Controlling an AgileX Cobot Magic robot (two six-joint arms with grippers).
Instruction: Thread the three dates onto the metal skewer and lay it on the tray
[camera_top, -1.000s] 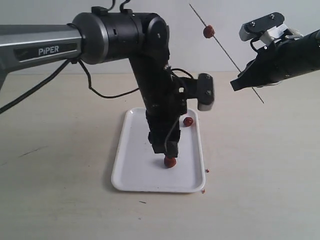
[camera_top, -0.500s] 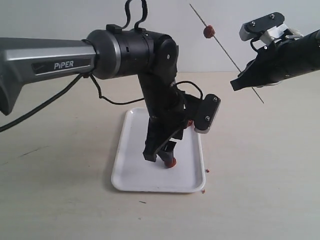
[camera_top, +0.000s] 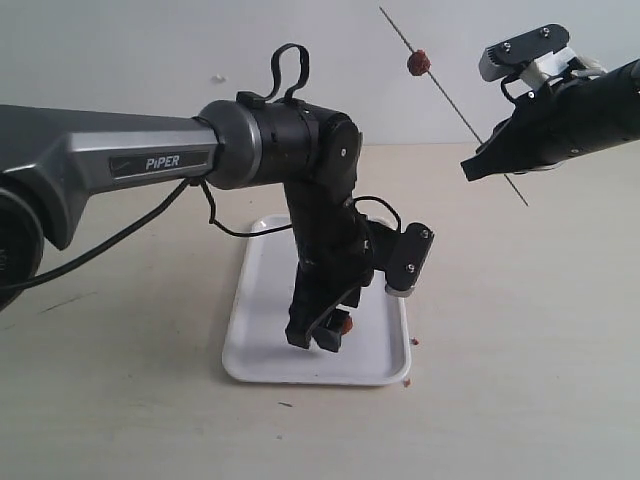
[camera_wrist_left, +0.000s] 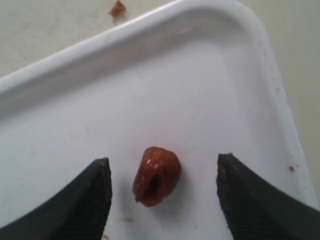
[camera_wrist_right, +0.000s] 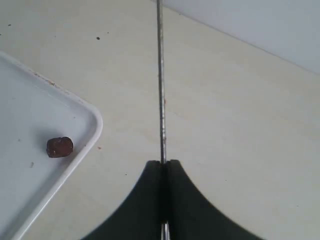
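Observation:
The white tray (camera_top: 262, 340) lies on the table in front of me. My left gripper (camera_top: 318, 338) is down on it, open, its fingers (camera_wrist_left: 95, 200) on either side of one dark red date (camera_wrist_left: 156, 175) without touching it. A second date (camera_wrist_right: 60, 147) rests near a tray corner (camera_wrist_right: 94, 122) in the right wrist view; the left arm hides it in the exterior view. High at the right, my right gripper (camera_top: 480, 160) is shut on the thin metal skewer (camera_top: 450, 102), which slants up and left. The third date (camera_top: 418, 63) is threaded near its upper end.
Small red-brown crumbs (camera_top: 415, 341) lie on the table just off the tray's right edge, and another crumb (camera_wrist_left: 117, 7) sits beyond the rim. The left arm's black wrist and its camera box (camera_top: 405, 262) hang over the tray's right half.
The left wrist has rolled and swung lower over the tray, its camera box dropping and now covering the far date. The right arm and skewer have stayed still.

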